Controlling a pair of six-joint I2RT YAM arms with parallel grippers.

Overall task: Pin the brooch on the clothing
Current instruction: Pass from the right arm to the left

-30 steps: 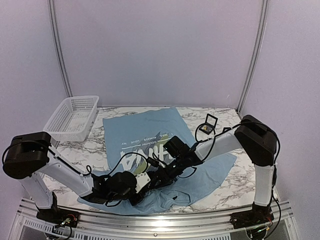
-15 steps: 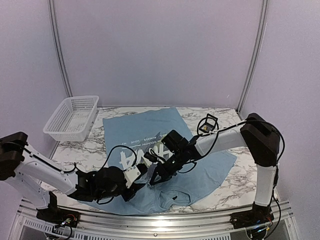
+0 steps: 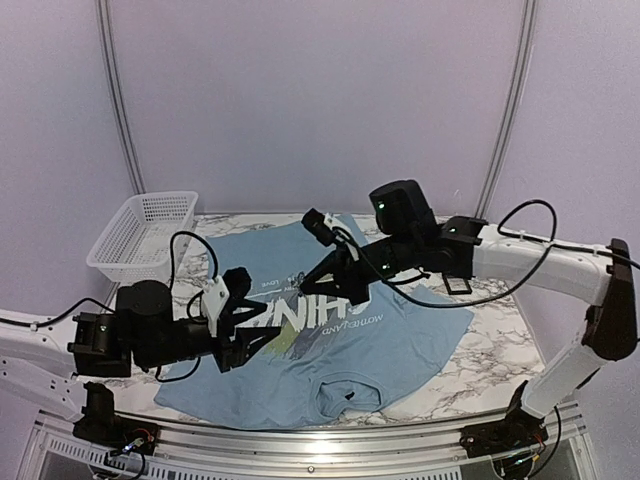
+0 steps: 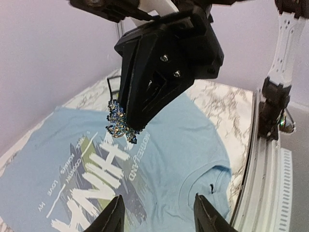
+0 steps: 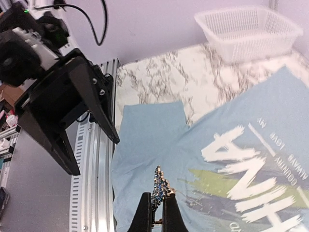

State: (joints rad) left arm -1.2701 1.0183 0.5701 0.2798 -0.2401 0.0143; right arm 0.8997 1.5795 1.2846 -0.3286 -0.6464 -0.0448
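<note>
Both arms have come up off the T-shirt (image 3: 400,340) in the last second. It now lies flatter with its lettering (image 3: 330,305) exposed. My right gripper (image 5: 157,196) is pinching the brooch (image 5: 158,183), a glittery blue cluster, in the air above the lettering. The left gripper (image 4: 157,208) is spread and empty at 8 o'clock from it. I judge the cloth prepared and pinning still ahead.
</note>
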